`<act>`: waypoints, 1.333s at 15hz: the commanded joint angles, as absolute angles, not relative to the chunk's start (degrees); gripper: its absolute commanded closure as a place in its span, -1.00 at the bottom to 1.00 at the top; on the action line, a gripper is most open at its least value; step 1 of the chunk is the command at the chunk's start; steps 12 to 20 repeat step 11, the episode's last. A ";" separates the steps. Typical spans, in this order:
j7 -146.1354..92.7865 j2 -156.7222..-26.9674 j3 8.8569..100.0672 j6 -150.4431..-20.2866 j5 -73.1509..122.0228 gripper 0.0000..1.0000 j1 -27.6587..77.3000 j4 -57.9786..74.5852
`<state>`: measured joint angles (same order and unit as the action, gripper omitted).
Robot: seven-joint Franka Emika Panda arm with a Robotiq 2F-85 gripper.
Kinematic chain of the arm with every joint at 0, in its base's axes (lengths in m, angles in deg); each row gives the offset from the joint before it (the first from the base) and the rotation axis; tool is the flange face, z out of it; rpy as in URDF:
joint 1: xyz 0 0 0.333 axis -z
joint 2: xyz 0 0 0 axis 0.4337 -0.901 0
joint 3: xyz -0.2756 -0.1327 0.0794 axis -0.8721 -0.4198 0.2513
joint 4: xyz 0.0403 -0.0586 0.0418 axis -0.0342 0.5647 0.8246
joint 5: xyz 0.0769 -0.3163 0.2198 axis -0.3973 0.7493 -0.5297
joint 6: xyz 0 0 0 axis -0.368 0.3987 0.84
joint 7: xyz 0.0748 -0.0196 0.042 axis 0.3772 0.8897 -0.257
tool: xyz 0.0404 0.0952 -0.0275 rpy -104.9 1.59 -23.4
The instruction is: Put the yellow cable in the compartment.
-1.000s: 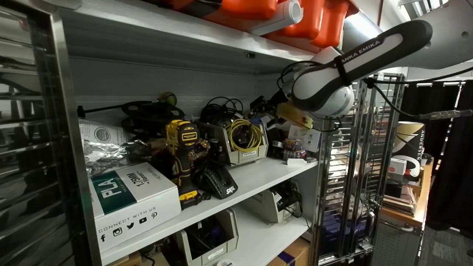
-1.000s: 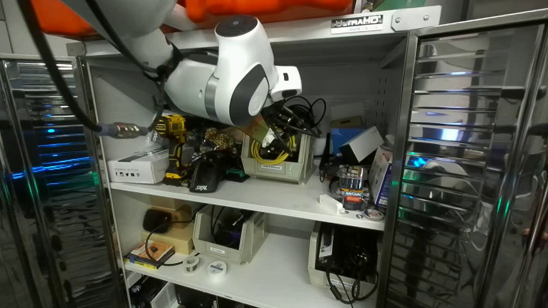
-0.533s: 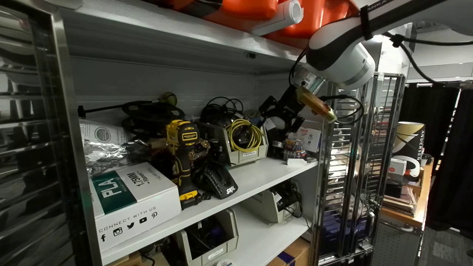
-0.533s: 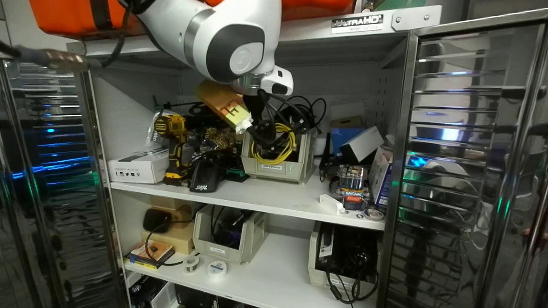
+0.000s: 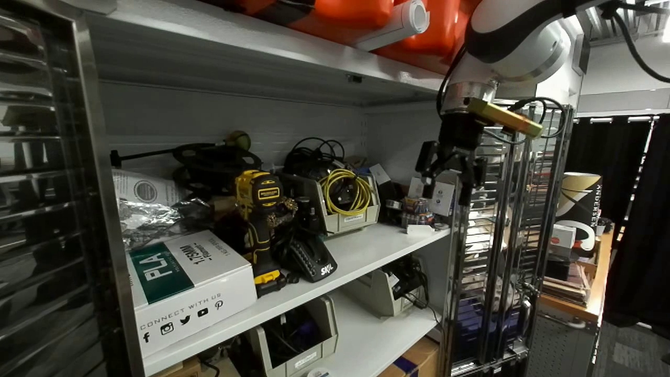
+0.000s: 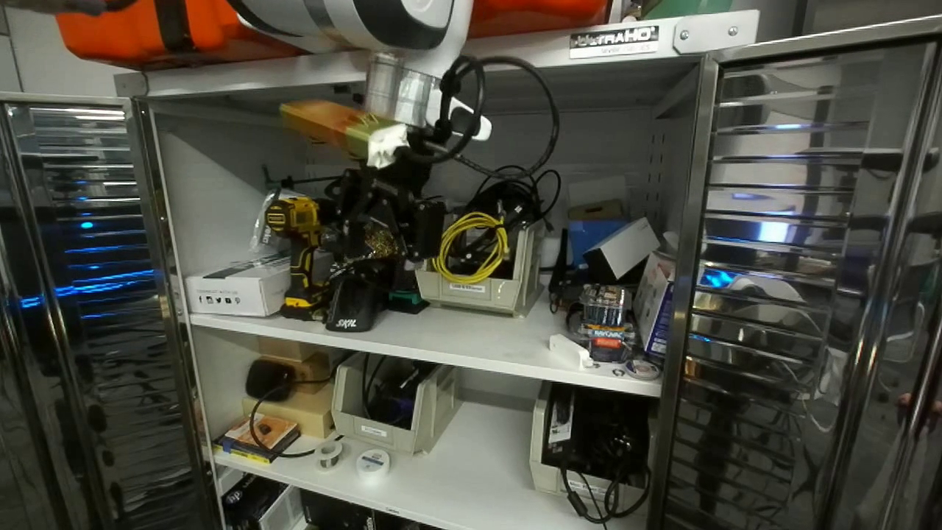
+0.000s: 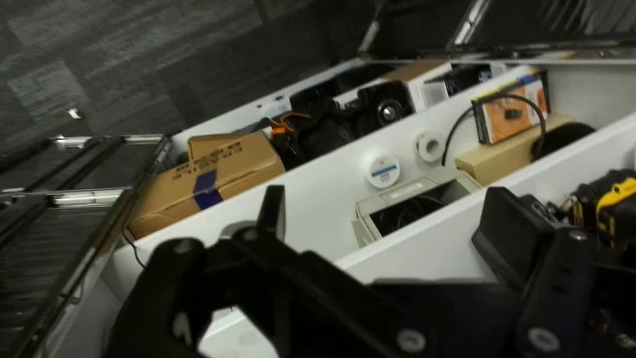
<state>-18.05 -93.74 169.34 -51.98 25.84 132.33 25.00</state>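
The yellow cable [image 5: 362, 199] is rolled up in round loops. It sits in the open mouth of a gray bin [image 6: 508, 298], and the loops bulge over the front lip. Black cords [image 6: 508, 195] are bunched up at the back; I cannot tell if they are in the bin or behind it. The bin stands on the upper shelf [image 6: 456, 336], back from the front edge and away from both ends.

The claw [image 7: 385, 211] points down, with its two fingers [image 7: 512, 236] spread wide. The claw and the yellow cable are apart. The robot arm [image 5: 515, 57] is above, with a yellow and orange block [image 5: 505, 119] on its wrist.

In an exterior view, a white box [image 6: 239, 291] is at the front left corner of the upper shelf. Just beside it stands a yellow and black drill [image 6: 300, 258]. Near the front right corner is a pack of batteries [image 6: 607, 324], with a small white piece [image 6: 570, 351] and a roll of tape [image 6: 642, 369] at the front edge.

On the lower shelf [image 6: 471, 471], a second gray bin [image 6: 397, 439] stands left of the middle. A third gray bin [image 6: 546, 477] fills the front right corner. Books [image 6: 257, 438] lie at the front left corner.
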 commanded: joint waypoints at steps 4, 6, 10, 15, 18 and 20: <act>-13.25 -103.24 176.95 -40.59 34.03 -1.00 134.46 25.62; -13.31 -104.67 177.76 -40.26 34.29 -1.00 135.19 26.11; -13.38 -105.04 177.84 -40.28 34.38 -1.00 135.35 26.73; -13.35 -105.05 177.87 -40.28 34.39 -1.00 135.33 26.80; -13.35 -105.05 177.87 -40.28 34.39 -1.00 135.33 26.80; -13.35 -105.05 177.87 -40.28 34.39 -1.00 135.33 26.80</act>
